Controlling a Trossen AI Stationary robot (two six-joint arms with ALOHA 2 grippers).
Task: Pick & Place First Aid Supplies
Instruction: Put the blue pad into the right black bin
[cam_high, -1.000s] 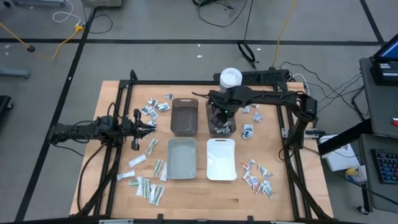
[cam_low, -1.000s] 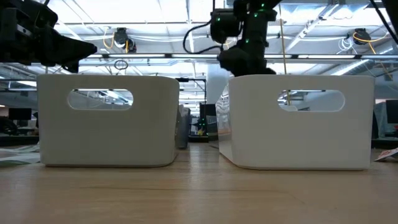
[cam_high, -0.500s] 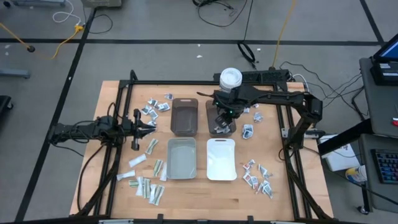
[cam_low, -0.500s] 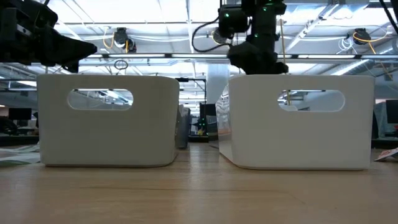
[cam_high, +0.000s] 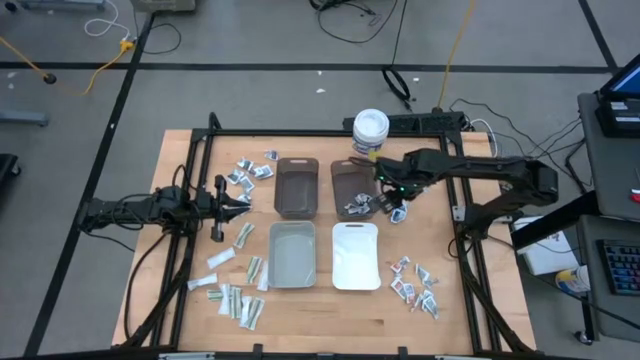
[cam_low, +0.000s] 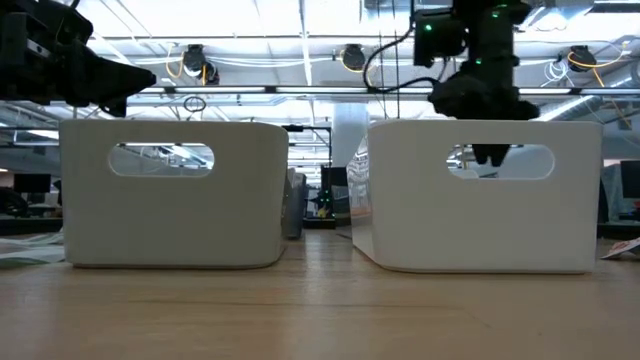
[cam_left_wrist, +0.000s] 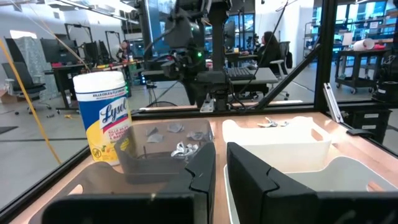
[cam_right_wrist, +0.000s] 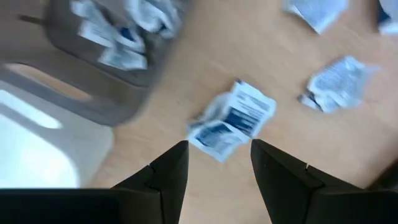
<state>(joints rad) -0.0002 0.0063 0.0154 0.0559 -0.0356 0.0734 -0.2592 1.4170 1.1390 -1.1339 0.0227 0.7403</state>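
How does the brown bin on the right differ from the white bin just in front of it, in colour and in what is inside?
The right brown bin is dark and see-through; the white bin is opaque and pale. The brown bin holds several small packets at its near end; the white bin shows no packets inside. The right gripper, open, hovers beside the brown bin, not by the white bin. Both are rectangular, open-topped and similar in size.

In the low view the tall white plastic bin (cam_low: 485, 195) hides the right tool's (cam_low: 490, 152) tips, glimpsed only through its handle slot. From the right wrist, the crumpled white-and-blue sealed packet (cam_right_wrist: 233, 119) just ahead of the dark fingers (cam_right_wrist: 169, 171) is smeared, its print unreadable, and the brown bin (cam_right_wrist: 99, 56) beside it runs off the edge. From above, whether the right tool (cam_high: 392, 203) holds anything is too small to tell.
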